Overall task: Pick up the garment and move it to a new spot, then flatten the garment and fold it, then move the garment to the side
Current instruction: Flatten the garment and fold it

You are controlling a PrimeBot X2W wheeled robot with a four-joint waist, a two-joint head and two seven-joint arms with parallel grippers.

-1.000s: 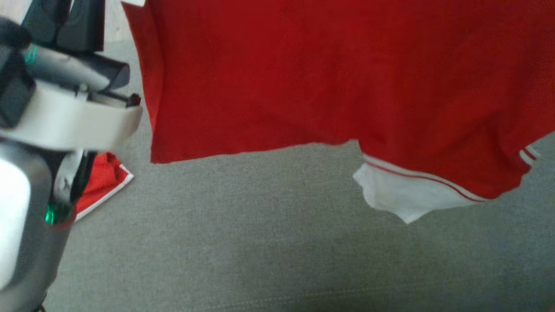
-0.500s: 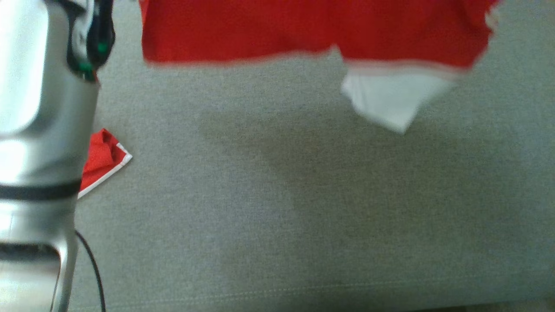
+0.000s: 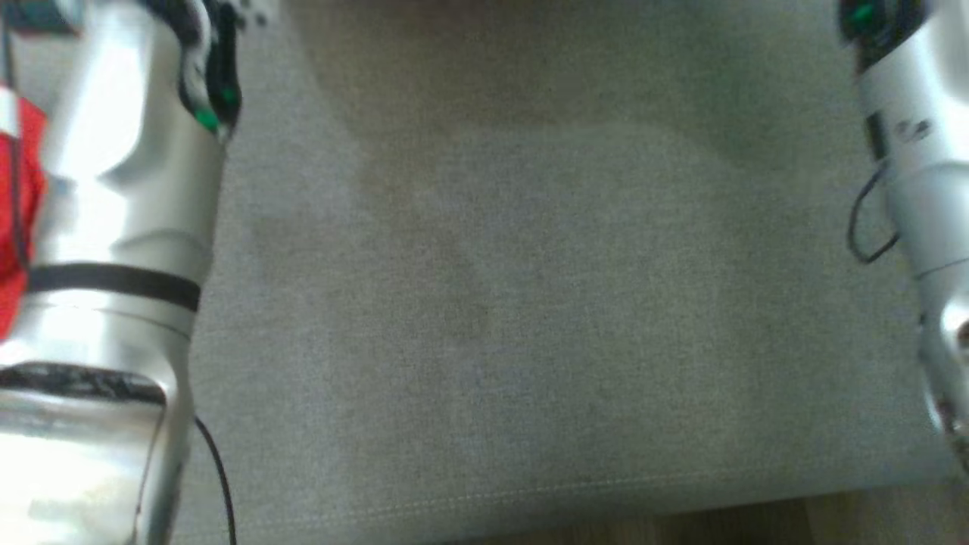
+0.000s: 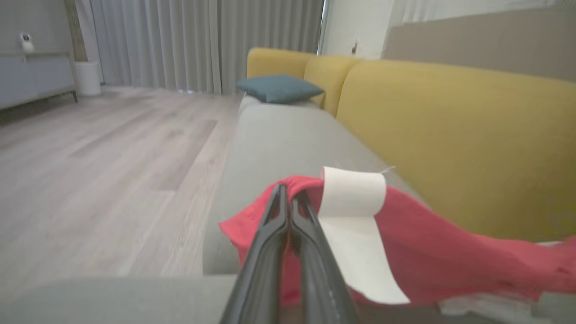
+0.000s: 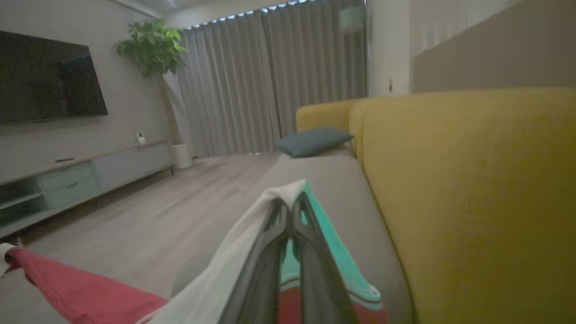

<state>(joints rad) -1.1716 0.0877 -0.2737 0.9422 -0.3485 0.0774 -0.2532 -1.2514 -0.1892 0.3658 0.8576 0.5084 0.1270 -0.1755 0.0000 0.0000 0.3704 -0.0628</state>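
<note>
Our red garment hangs stretched over the grey seat, its long axis running from our left gripper, pressed together on its red edge, out toward 3 o'clock to our right gripper, which pinches its white hem.

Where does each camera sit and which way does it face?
Head view: on the head, facing down at the grey seat cushion between left forearm and right forearm.
Left wrist view: on that wrist, along the left gripper clamping the red garment, down the sofa.
Right wrist view: on that wrist, along the right gripper clamping the garment's pale edge, likewise.
Shared by wrist views: teal cushion, yellow backrest.
</note>
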